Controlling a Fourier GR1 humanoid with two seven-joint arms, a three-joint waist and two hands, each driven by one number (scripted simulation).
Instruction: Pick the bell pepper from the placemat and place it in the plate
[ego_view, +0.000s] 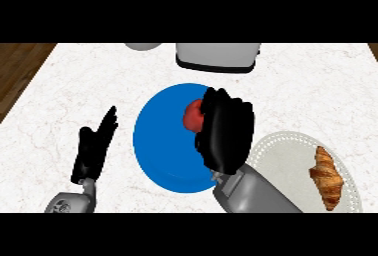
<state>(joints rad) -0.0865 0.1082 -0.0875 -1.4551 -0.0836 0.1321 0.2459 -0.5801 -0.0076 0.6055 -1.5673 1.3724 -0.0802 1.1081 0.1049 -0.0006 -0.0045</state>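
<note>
two black hands work above the white marbled worktop (74, 85). the right hand (225, 132) has its fingers curled round the red bell pepper (193, 116), held over the round blue plate (159, 145) and half hidden. the left hand (94, 147) rests just left of the plate, fingers straight. a golden croissant (327, 175) lies on the pale scalloped placemat (284, 150) at right.

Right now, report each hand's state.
Left hand: open, holding nothing.
Right hand: over the bell pepper; open or closed cannot be told.
</note>
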